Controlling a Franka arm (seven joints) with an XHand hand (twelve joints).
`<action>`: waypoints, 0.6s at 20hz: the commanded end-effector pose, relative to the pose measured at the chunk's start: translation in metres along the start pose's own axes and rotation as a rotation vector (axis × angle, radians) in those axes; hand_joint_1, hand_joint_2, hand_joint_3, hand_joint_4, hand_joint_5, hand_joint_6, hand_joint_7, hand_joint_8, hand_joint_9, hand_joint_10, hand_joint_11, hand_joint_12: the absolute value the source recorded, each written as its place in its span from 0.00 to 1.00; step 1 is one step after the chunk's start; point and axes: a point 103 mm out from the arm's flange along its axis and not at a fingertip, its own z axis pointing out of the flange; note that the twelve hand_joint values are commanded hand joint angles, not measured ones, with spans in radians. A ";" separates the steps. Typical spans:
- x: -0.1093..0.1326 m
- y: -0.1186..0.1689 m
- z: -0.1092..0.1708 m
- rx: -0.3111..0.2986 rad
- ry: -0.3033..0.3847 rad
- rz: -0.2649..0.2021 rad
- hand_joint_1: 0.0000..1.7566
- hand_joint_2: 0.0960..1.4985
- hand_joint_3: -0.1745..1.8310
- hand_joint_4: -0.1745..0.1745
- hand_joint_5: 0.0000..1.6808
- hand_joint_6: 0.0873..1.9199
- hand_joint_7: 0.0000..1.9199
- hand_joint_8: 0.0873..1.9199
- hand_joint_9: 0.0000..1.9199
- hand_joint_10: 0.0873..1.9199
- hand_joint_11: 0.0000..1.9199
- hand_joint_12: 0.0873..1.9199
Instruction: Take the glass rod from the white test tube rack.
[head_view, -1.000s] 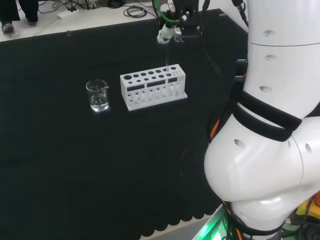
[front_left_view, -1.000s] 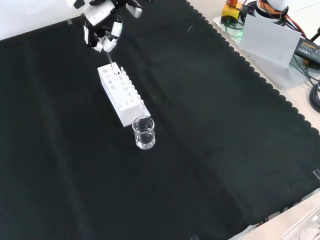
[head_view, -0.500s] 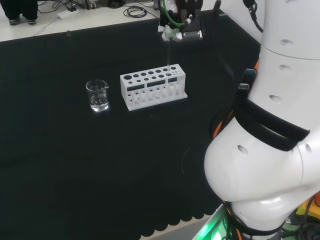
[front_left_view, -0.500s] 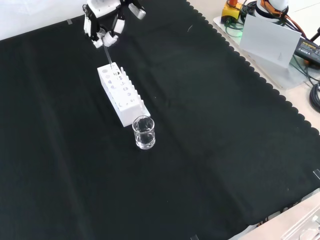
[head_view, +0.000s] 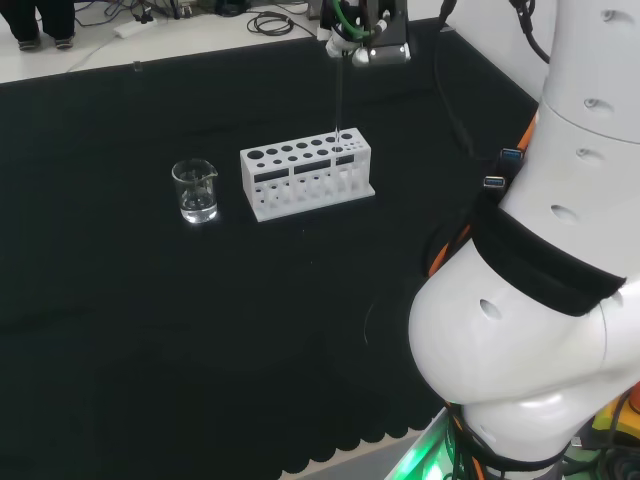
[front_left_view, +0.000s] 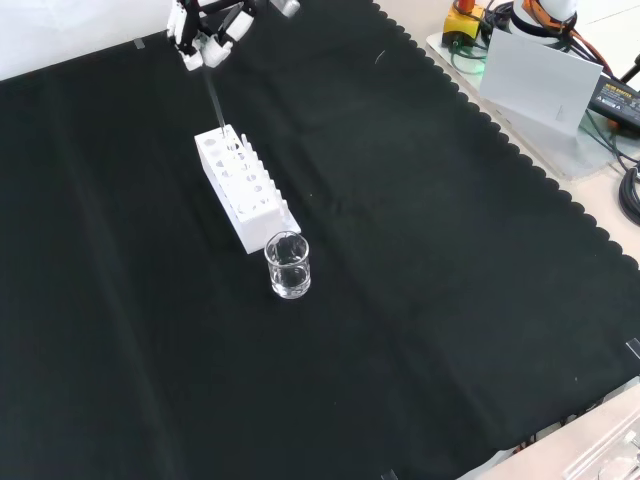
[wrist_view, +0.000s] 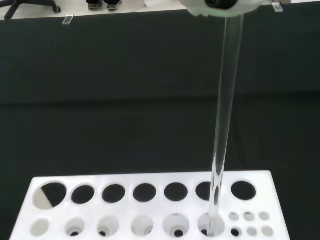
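The white test tube rack (head_view: 305, 177) (front_left_view: 243, 188) (wrist_view: 150, 200) stands on the black cloth. A clear glass rod (head_view: 339, 95) (front_left_view: 213, 100) (wrist_view: 225, 115) hangs upright above the rack's end, pinched at its top by the hand (head_view: 362, 42) (front_left_view: 208, 35) (wrist_view: 220, 5). In the wrist view the rod's lower end still reaches down to a hole near the rack's end. The hand is high above the rack, at the top edge of the head and front views.
A small glass beaker (head_view: 196, 190) (front_left_view: 288, 265) stands beside the rack's other end. The arm's big white links (head_view: 540, 260) take up the right of the head view. The cloth's scalloped edge (front_left_view: 520, 170) runs along the right of the front view.
The hand has risen with the rod; more of the rod now shows above the rack. The rack and beaker have not moved.
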 end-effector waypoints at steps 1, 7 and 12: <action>0.009 -0.034 -0.069 -0.038 -0.030 0.012 0.79 0.71 0.09 0.00 0.62 0.25 0.48 0.57 0.57 0.60 0.80 0.25; 0.021 -0.052 -0.099 -0.078 -0.007 -0.002 0.80 0.70 0.09 0.00 0.63 0.23 0.48 0.56 0.57 0.59 0.80 0.26; 0.028 -0.064 -0.110 -0.092 -0.014 -0.019 0.86 0.66 0.09 0.00 0.65 0.19 0.49 0.54 0.57 0.59 0.65 0.32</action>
